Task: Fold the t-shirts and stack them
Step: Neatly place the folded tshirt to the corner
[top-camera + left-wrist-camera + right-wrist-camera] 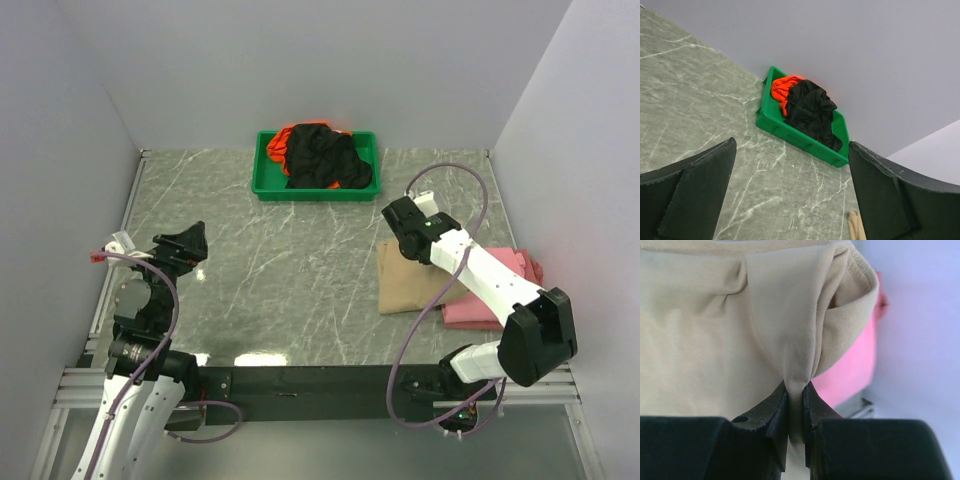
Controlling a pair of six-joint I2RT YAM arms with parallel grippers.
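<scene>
A folded tan t-shirt (412,285) lies at the right of the table, partly over a pink t-shirt (500,300). My right gripper (402,232) is shut on a pinched fold of the tan t-shirt (765,325) at its far edge, and the cloth rises between the jaws. The pink t-shirt (852,372) shows behind it. A black t-shirt (322,158) and an orange one (280,145) lie crumpled in the green tray (262,182). My left gripper (185,245) hovers open over the left of the table, holding nothing; its fingers (695,195) frame the tray (790,132).
White walls close in the table on the left, back and right. A sliver of tan cloth (855,227) shows at the lower edge of the left wrist view. The arm bases and a black rail (300,385) run along the near edge.
</scene>
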